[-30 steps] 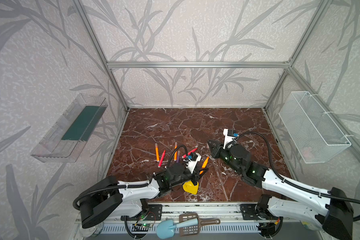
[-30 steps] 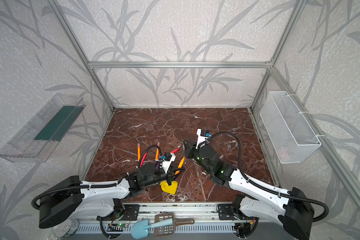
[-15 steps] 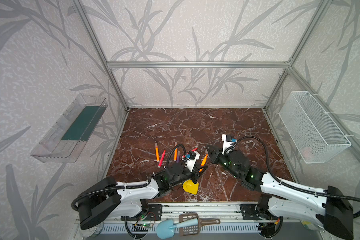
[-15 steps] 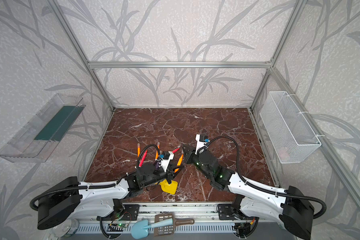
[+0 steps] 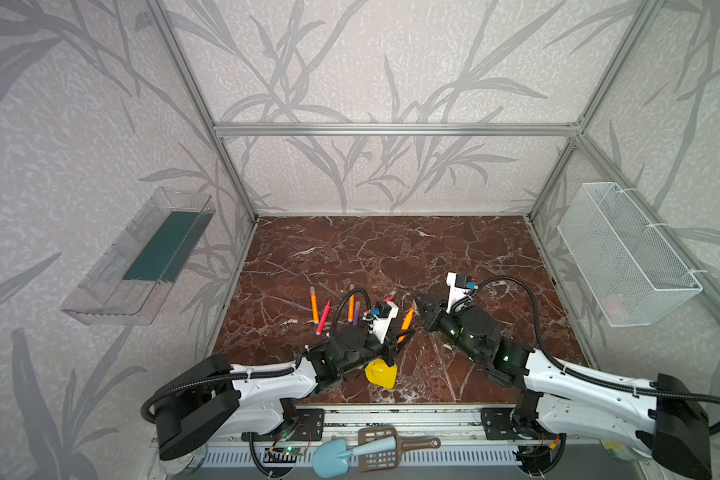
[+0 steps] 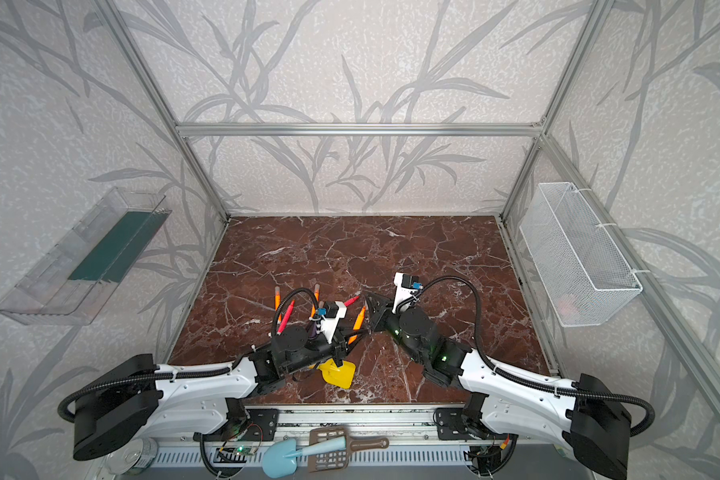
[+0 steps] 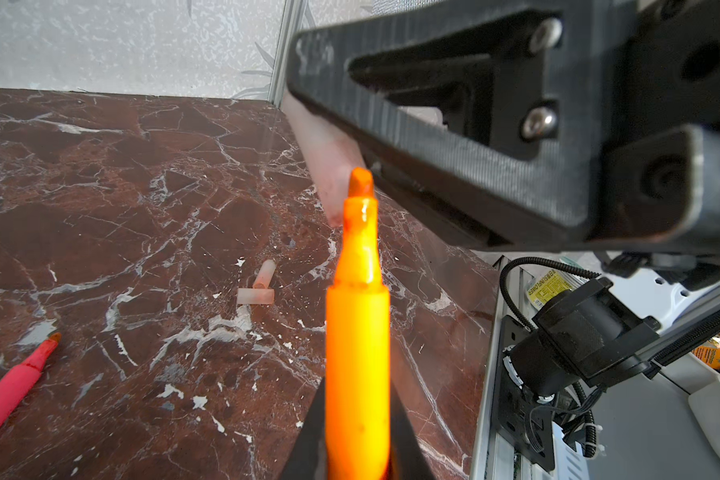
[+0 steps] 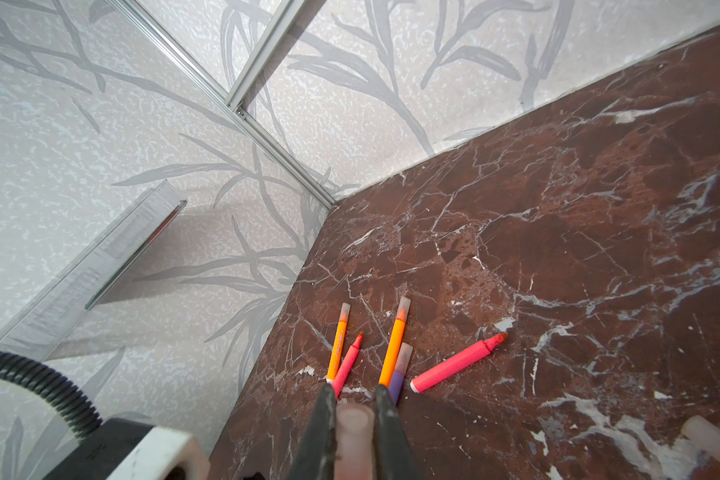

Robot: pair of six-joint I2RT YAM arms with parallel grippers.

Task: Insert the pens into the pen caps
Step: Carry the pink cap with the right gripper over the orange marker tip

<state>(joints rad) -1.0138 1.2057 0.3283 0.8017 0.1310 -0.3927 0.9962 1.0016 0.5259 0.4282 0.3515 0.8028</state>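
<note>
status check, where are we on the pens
Left hand shut on orange pen. Right hand shut on cap. Pen tip beside cap's end, not in yet. Two loose caps on table, clear of both.

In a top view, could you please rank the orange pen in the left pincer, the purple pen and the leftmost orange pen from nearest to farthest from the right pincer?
From the right pincer, in a top view:
1. held orange pen: just left, in the left pincer.
2. purple pen: farther left, mid-cluster.
3. leftmost orange pen: far-left edge of the cluster.
</note>
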